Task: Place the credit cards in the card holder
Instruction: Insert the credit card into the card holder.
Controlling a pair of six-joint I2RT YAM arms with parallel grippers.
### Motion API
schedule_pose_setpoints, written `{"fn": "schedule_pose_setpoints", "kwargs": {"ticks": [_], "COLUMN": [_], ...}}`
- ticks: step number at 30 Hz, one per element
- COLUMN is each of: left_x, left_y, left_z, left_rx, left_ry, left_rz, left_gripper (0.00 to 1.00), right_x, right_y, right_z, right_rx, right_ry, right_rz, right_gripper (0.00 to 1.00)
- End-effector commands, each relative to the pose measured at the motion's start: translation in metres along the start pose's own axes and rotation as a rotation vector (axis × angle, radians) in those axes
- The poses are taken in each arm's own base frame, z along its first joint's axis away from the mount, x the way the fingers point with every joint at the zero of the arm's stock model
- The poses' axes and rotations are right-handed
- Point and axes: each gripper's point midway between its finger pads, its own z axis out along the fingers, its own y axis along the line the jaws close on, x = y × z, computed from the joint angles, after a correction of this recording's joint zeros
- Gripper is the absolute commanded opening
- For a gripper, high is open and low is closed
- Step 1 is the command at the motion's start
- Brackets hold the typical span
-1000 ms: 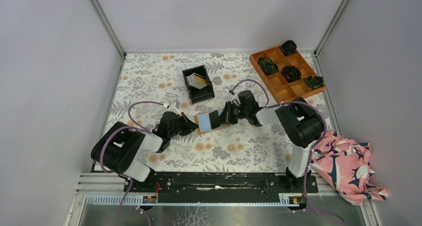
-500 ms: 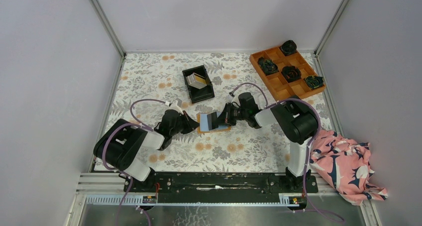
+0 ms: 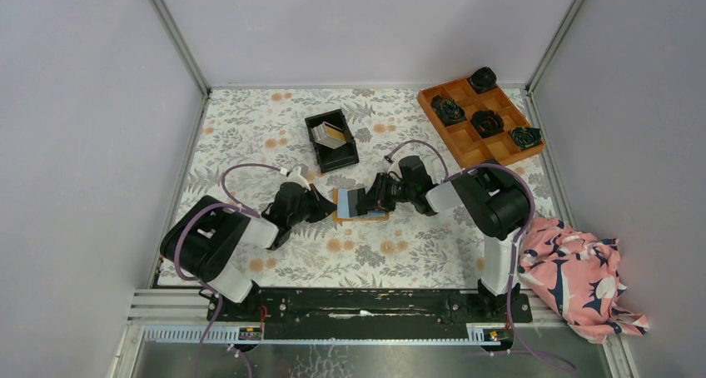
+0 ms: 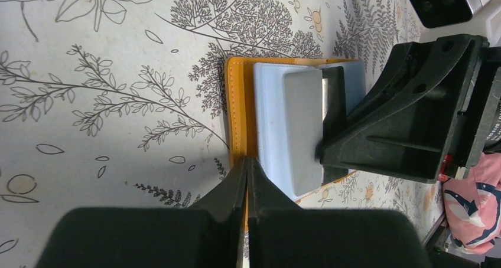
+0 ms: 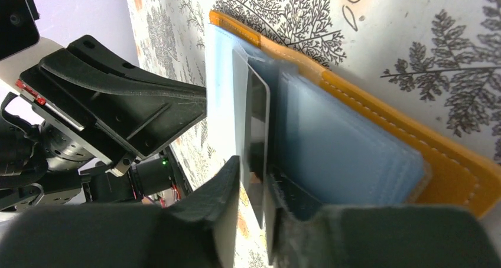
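Observation:
The card holder (image 3: 346,203) lies open on the flowered table, orange outside (image 4: 239,103) and light blue pockets inside (image 5: 348,144). A grey credit card (image 4: 302,120) stands partly in a pocket, seen edge-on in the right wrist view (image 5: 258,120). My right gripper (image 5: 253,173) straddles this card with its jaws slightly apart, and a gap shows beside the card. My left gripper (image 4: 247,162) is shut, its tips at the holder's orange left edge. Whether it pinches that edge cannot be told. More credit cards (image 3: 333,134) lie in the black bin.
The black bin (image 3: 316,149) stands behind the holder. An orange compartment tray (image 3: 466,141) with dark rosettes sits at the back right. A pink patterned cloth (image 3: 583,270) lies at the right front. Grey walls enclose the table on three sides.
The right jaws, shut a second ago, have parted around the card. The left gripper has moved slightly right, still at the holder's edge, and the holder now lies squarer.

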Motion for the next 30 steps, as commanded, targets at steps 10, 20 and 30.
{"fn": "schedule_pose_setpoints", "kwargs": {"ticks": [10, 20, 30], "left_x": [0.034, 0.037, 0.039], "left_y": [0.030, 0.032, 0.032], "left_z": [-0.003, 0.000, 0.002], "left_rx": [-0.111, -0.116, -0.117], "left_ry": [0.097, 0.109, 0.117], "left_rz": [0.014, 0.012, 0.012], "left_gripper": [0.00, 0.00, 0.00], "right_x": [-0.007, -0.015, -0.026], "right_y": [0.001, 0.003, -0.001], "right_z": [-0.018, -0.031, -0.041], "right_rx": [0.156, 0.271, 0.342], "right_ry": [-0.016, -0.014, -0.074], "right_rz": [-0.184, -0.304, -0.352], "right_gripper": [0.47, 0.53, 0.36]}}
